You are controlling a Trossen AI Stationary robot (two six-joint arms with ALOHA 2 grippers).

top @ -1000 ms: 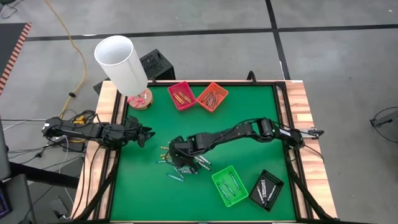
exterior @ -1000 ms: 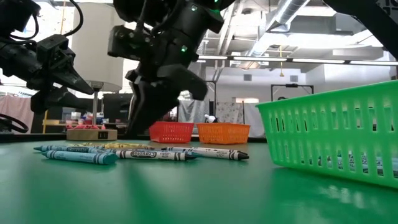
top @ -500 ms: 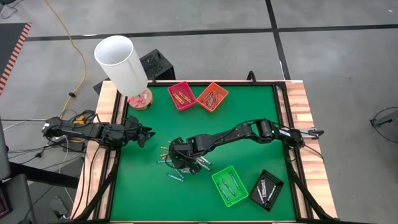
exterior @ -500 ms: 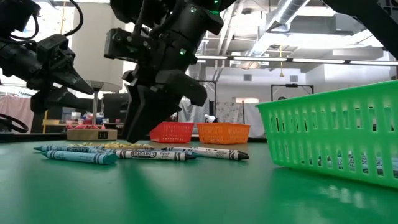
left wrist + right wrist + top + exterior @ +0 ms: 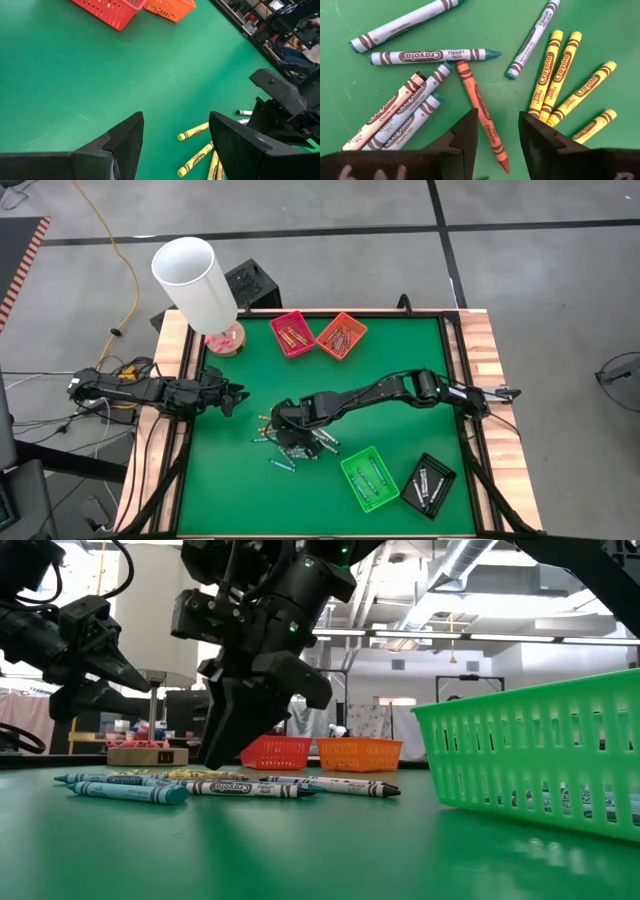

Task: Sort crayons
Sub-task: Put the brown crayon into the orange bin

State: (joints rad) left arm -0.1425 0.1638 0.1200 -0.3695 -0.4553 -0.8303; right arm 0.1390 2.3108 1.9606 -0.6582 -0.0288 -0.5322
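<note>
The wraps of the crayons (image 5: pixel 480 102) read "Crayola" in the right wrist view, and 1 teal-tipped grey stick adds "ULTRA LAVABLE"; in the low view the same brand shows on the sticks lying on the green table (image 5: pixel 400 360). The loose crayons lie in a scatter at about 7 o'clock from the table's middle; 4 yellow ones lie side by side, and an orange one runs between the fingers (image 5: pixel 465 135) of the right gripper (image 5: pixel 497 137), which stands low over the pile with its fingers parted and grasping nothing. Since 1 second ago those fingers have spread wider, and the crayons have not shifted. The left gripper (image 5: pixel 175 132) waits at 9 o'clock by the table's edge, fingers released. Red tray (image 5: pixel 292 334) and orange tray (image 5: pixel 342 336) sit at 12 o'clock; green tray (image 5: pixel 369 479) and black tray (image 5: pixel 428 485) at 5 o'clock.
</note>
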